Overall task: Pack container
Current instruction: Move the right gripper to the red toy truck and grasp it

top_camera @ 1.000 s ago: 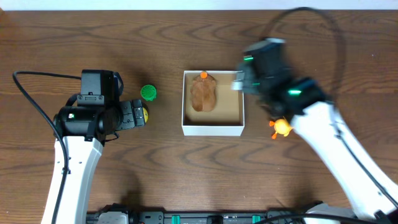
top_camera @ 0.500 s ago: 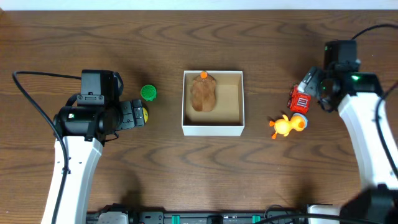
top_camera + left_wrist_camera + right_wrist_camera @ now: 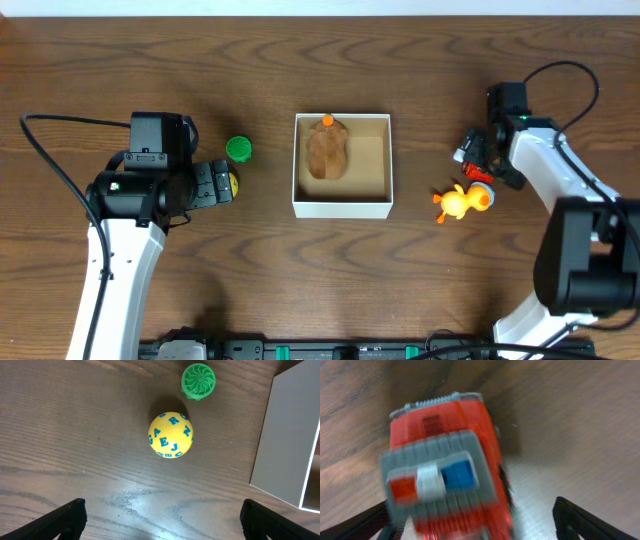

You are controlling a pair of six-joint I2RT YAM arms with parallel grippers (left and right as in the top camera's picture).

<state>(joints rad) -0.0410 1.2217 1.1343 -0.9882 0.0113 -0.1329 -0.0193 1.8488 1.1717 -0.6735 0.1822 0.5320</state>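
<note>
The left jaws stood wide apart, gripping nothing, low in the left wrist view. A yellow ball with blue letters lay ahead of them on the dark wooden bench. The right jaws were spread too, with a red plastic toy truck between them; blur hid any contact. The small square white cardboard box sat mid-frame overhead, a brown lumpy toy in its left half.
</note>
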